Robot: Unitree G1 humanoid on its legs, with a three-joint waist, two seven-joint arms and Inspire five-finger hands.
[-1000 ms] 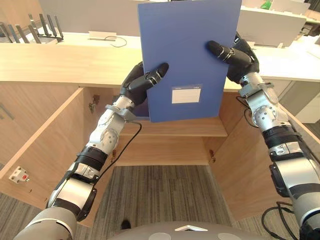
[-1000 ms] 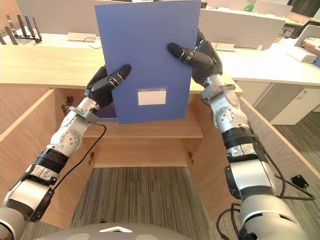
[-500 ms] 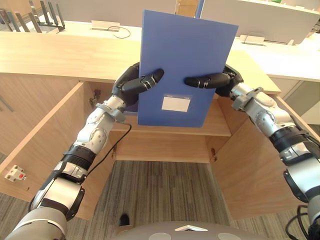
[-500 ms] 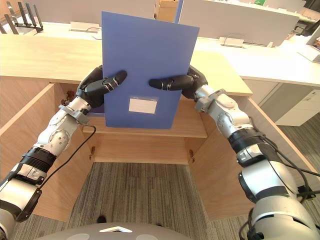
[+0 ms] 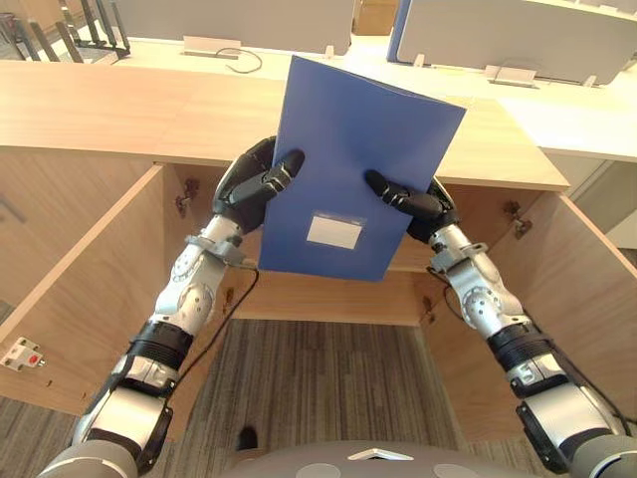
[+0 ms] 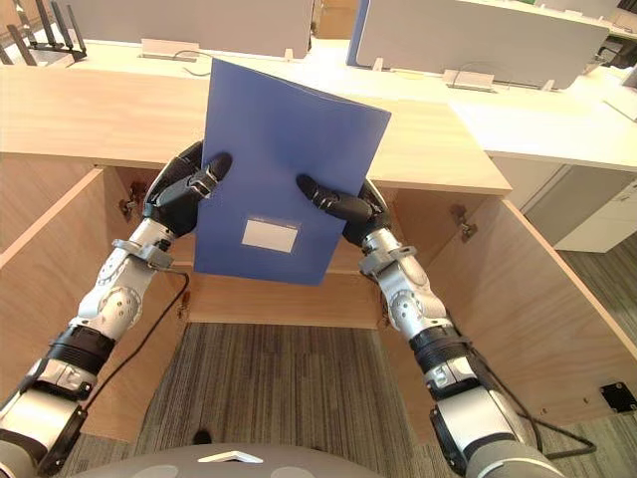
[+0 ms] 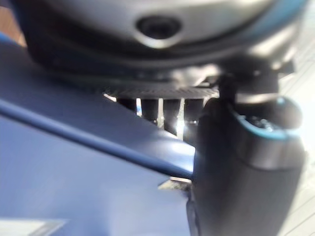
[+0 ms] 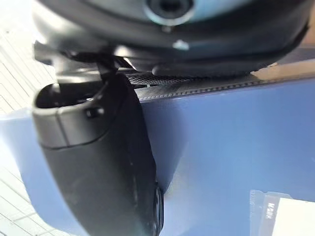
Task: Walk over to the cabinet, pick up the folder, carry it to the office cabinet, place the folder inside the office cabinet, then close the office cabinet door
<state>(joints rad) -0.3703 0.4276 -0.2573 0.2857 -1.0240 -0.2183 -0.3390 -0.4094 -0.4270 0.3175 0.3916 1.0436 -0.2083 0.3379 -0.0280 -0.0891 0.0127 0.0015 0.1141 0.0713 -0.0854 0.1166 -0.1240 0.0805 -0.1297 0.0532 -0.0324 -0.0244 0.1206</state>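
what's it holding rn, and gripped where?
The blue folder: left hand pinches its left edge, right hand its right edge, thumbs across the front cover.

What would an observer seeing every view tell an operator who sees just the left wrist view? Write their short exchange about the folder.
Operator: Is the other hand on it too?
Observer: Yes. The right hand pinches the blue folder on the edge opposite the left hand.
Operator: Is it inside yet?
Observer: No. It stands upright before the open office cabinet, with its top rising above the countertop.
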